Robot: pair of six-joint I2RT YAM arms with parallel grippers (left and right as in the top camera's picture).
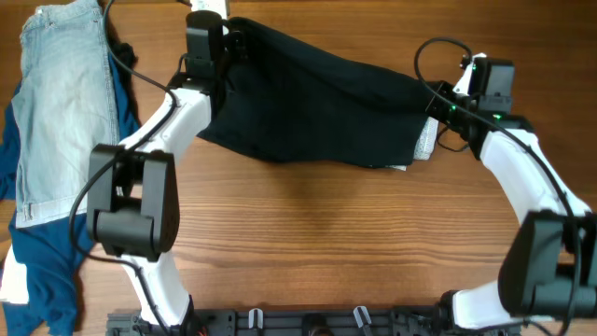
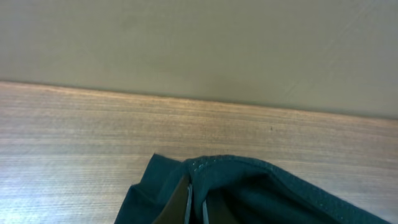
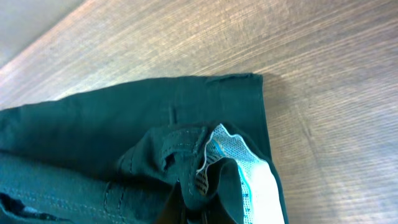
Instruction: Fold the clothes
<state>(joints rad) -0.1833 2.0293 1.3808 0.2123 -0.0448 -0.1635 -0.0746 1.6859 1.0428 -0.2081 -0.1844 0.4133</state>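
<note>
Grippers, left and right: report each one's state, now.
Left gripper: shut on an edge of the black shorts.
Right gripper: shut on the black shorts' other end.

table (image 1: 308, 233), black shorts (image 1: 317, 103), denim shorts (image 1: 61, 103), blue garment (image 1: 42, 271)

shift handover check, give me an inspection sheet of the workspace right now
surface: wooden table, nothing wrong seen
job's things: black shorts stretched between both tools, pale lining showing at the right end
clutter: pale denim shorts lying over a deep blue garment, left edge
grippers: left tool shut on the hem; right tool shut on the waistband
cables: black cable looped above the right arm
surroundings: plain wall behind the table
</note>
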